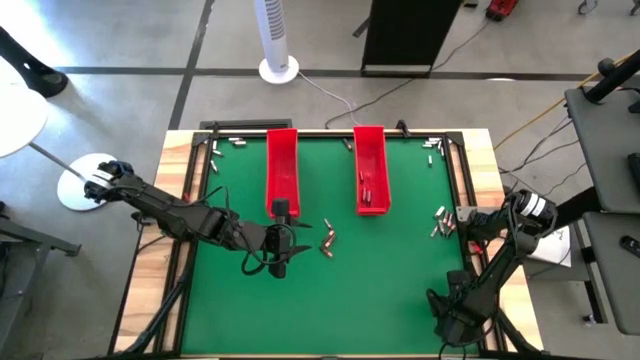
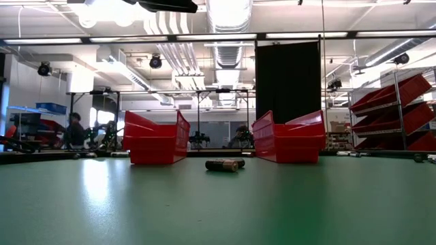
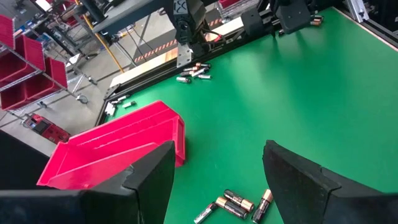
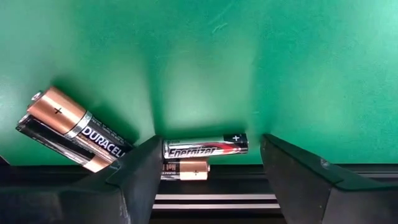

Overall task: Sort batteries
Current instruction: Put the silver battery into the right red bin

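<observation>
Two long red trays (image 1: 282,170) (image 1: 371,168) stand at the far middle of the green mat. Four batteries (image 1: 328,240) lie loose at the mat's centre, just in front of my open left gripper (image 3: 217,152), which hovers above the mat. My right gripper (image 4: 211,142) points down at a battery cluster (image 1: 440,222) by the right edge. Its open fingers stand at either end of a silver battery (image 4: 205,147) that lies on the mat, with a gap at the plus end. Two copper-black batteries (image 4: 74,127) lie beside it, and another (image 4: 186,169) sits against the frame.
More batteries lie in the far corners (image 1: 215,150) (image 1: 432,148). The black table frame (image 4: 211,199) runs right behind the right-edge cluster. The right tray holds a few batteries (image 1: 366,190). The near half of the mat (image 1: 340,310) is mostly bare green.
</observation>
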Controlling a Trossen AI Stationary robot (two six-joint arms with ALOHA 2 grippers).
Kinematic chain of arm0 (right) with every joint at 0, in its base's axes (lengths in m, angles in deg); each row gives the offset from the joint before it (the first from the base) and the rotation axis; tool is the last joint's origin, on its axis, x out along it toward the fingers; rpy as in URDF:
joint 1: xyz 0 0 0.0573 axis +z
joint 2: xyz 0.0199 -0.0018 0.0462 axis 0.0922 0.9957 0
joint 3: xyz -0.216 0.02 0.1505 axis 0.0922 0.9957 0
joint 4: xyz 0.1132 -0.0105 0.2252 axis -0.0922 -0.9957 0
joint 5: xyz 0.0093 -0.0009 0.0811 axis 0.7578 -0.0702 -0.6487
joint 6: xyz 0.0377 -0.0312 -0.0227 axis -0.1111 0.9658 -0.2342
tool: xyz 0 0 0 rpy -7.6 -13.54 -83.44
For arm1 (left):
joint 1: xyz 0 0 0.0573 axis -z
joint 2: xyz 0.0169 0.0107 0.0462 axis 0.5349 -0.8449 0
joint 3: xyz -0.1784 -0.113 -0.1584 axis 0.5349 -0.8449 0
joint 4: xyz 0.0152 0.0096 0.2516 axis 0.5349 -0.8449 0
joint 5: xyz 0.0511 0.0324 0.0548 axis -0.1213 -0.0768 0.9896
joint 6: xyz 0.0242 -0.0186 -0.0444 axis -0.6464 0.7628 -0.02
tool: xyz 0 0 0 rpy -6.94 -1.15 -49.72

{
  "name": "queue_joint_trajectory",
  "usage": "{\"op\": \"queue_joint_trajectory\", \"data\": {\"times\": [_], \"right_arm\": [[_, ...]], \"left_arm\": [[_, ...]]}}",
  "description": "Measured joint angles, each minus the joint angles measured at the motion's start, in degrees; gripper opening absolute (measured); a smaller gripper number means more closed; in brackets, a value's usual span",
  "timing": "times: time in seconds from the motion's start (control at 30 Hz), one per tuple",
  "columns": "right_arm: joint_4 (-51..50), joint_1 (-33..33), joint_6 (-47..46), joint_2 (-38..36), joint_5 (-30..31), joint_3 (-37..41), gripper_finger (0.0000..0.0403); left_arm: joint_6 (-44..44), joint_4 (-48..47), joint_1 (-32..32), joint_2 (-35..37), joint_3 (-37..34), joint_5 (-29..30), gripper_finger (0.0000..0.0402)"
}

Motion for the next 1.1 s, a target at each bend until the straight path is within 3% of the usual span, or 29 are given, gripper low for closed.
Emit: {"op": "queue_joint_trajectory", "data": {"times": [1.1], "right_arm": [[0.9, -0.1, 0.0, 0.0, 2.6, 0.2, 0.0204]], "left_arm": [[0.0, 0.0, 0.0, 0.0, 0.0, 0.0, 0.0222]]}}
